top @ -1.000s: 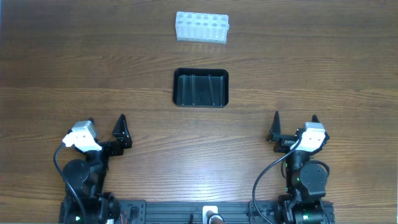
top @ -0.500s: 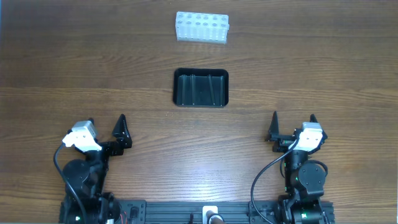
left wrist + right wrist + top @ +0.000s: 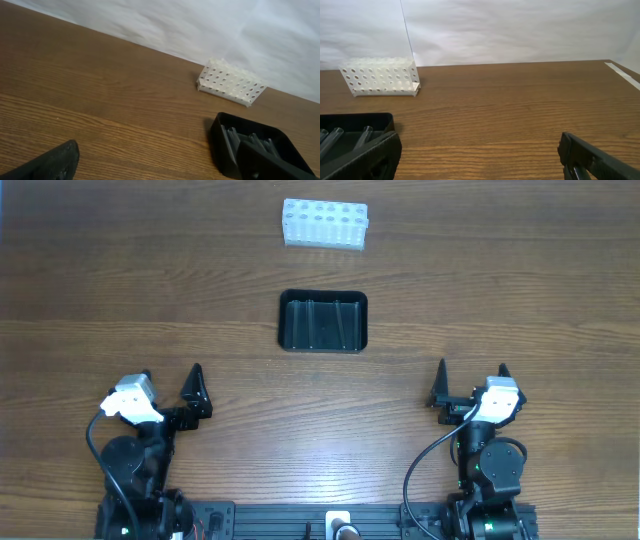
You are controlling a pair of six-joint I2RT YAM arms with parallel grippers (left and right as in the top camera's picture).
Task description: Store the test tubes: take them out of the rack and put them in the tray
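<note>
I sit folded back at the desk's [image 3: 320,430] near edge, left gripper [image 3: 172,373] and right gripper [image 3: 474,369] both splayed wide.

Glossy black plastic tray [image 3: 323,321], wood-grain table [image 3: 150,300]

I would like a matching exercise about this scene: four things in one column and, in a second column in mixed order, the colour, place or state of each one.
Column one:
1. rack
2. tray
3. left gripper
4. right gripper

Column two:
A. open, at the right in the top view
B. white, with rows of holes
C. black, with clear tubes lying in it
D. open, at the left in the top view

Pairs: 1-B, 2-C, 3-D, 4-A
</note>
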